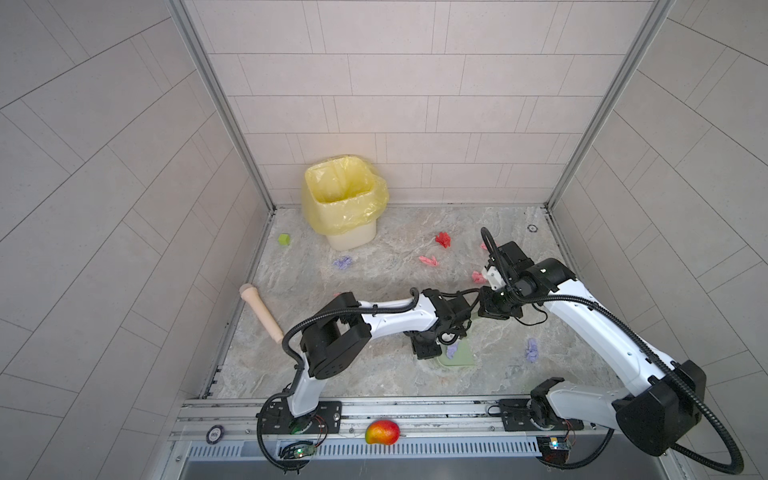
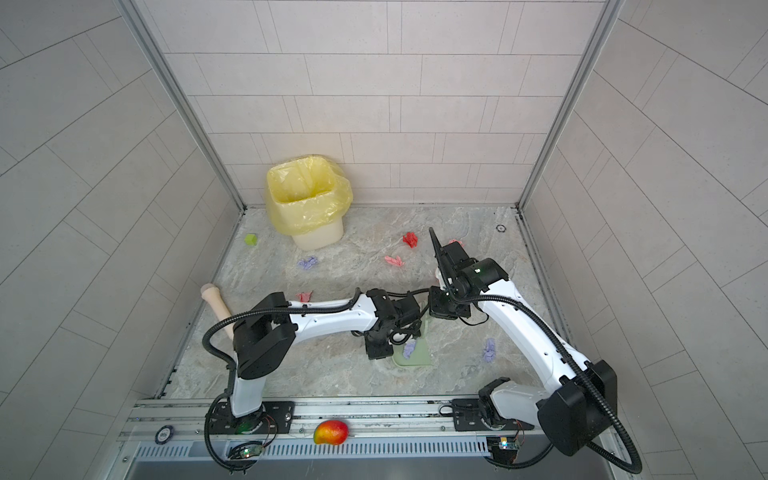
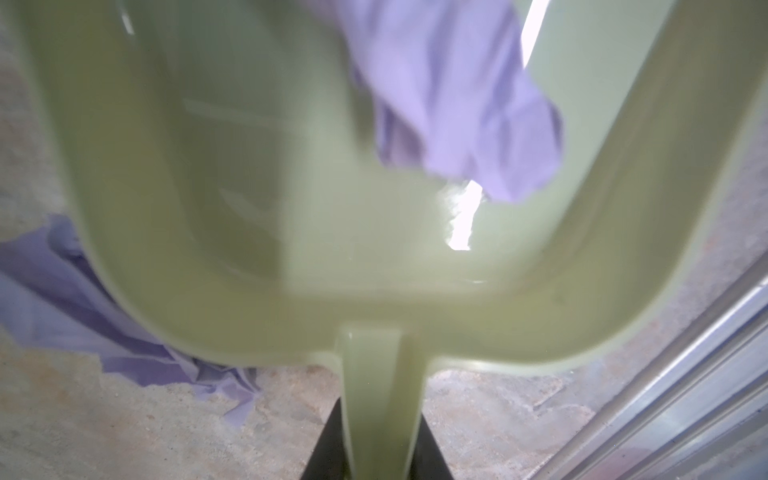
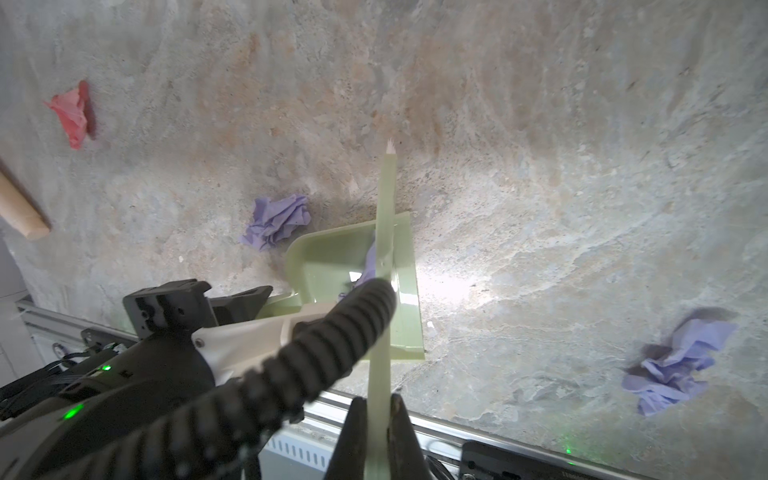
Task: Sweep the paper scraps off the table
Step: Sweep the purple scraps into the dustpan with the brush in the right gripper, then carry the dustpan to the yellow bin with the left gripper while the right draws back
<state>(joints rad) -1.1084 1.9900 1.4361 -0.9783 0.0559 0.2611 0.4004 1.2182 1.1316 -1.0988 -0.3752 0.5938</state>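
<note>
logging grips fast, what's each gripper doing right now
left gripper: closed on the handle of the green dustpan
right gripper: closed on the slim green brush

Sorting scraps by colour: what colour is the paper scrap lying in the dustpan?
Lavender-purple; the scrap in the pale green dustpan shows best in the left wrist view.

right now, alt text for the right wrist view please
The right gripper is shut on a slim green brush at a green dustpan that holds one purple scrap. Two more purple scraps and a pink scrap lie loose on the marble table.
</note>
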